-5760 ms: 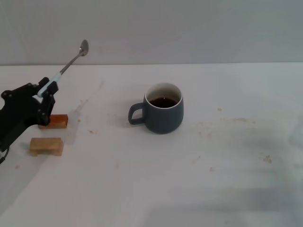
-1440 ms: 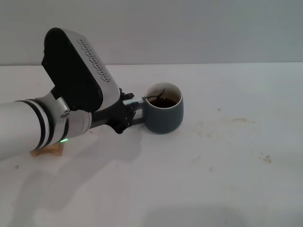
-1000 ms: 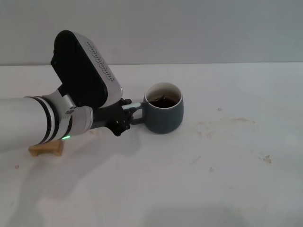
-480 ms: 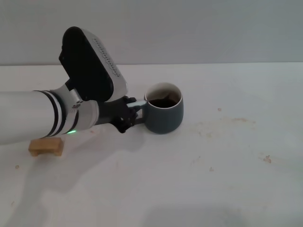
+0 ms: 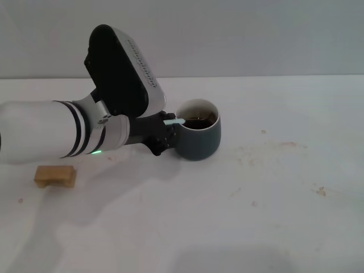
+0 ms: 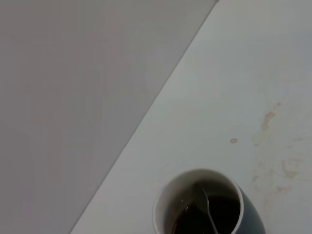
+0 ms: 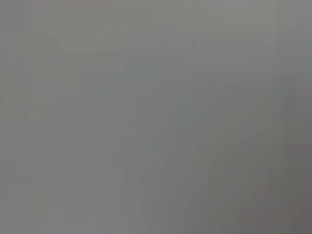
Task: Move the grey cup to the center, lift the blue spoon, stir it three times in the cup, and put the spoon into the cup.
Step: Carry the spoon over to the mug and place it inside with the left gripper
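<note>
The grey cup (image 5: pixel 197 137) stands near the middle of the white table, white inside, with dark liquid. Its handle is hidden behind my left gripper (image 5: pixel 164 131), which sits right against the cup's left side and is shut on the pale blue handle of the blue spoon (image 5: pixel 173 121). The spoon leans over the rim with its metal stem and bowl down in the liquid. The left wrist view shows the cup (image 6: pixel 204 207) from above with the spoon's stem and bowl (image 6: pixel 204 204) inside it. My right gripper is not in view.
A small wooden block (image 5: pixel 54 176) lies on the table (image 5: pixel 273 193) at the left, in front of my left arm. Faint stains and crumbs mark the table right of the cup. A grey wall runs along the table's far edge.
My left arm has moved right and closer to the cup, with the wrist lowering, and the spoon has shifted inside the cup. The cup has stayed in place.
</note>
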Robot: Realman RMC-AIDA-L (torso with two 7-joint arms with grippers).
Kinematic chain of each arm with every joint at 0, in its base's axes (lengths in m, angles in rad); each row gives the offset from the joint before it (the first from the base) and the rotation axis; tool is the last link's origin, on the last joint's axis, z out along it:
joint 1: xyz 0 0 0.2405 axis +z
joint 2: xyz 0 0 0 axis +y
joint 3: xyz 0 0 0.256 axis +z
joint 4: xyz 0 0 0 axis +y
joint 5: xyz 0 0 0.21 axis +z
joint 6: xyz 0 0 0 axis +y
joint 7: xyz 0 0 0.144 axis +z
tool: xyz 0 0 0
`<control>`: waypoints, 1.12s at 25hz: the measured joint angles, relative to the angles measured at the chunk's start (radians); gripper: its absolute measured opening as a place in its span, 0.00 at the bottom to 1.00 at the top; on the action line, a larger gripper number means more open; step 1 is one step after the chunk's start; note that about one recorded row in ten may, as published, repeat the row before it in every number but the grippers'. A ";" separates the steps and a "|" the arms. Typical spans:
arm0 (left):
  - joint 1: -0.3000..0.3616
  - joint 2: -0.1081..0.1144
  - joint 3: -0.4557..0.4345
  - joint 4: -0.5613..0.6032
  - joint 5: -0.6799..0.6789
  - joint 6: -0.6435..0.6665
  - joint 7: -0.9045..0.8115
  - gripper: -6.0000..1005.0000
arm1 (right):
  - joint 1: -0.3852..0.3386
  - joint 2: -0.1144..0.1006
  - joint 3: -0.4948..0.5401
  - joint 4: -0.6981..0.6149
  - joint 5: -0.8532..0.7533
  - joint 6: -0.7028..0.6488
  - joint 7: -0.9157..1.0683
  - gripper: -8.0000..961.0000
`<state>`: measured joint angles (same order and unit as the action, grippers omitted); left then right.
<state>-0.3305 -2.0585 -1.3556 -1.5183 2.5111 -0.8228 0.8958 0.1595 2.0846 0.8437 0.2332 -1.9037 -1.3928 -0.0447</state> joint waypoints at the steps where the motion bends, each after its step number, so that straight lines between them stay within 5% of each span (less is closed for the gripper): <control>1: -0.005 0.000 0.001 0.001 0.000 -0.009 0.000 0.15 | -0.001 0.000 0.000 0.000 0.000 0.000 0.000 0.01; 28: -0.010 0.000 -0.057 -0.040 0.036 -0.087 -0.001 0.15 | -0.003 0.002 -0.009 0.000 0.000 0.009 0.000 0.01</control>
<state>-0.3403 -2.0586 -1.4129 -1.5583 2.5476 -0.9100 0.8947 0.1564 2.0862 0.8343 0.2331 -1.9037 -1.3841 -0.0444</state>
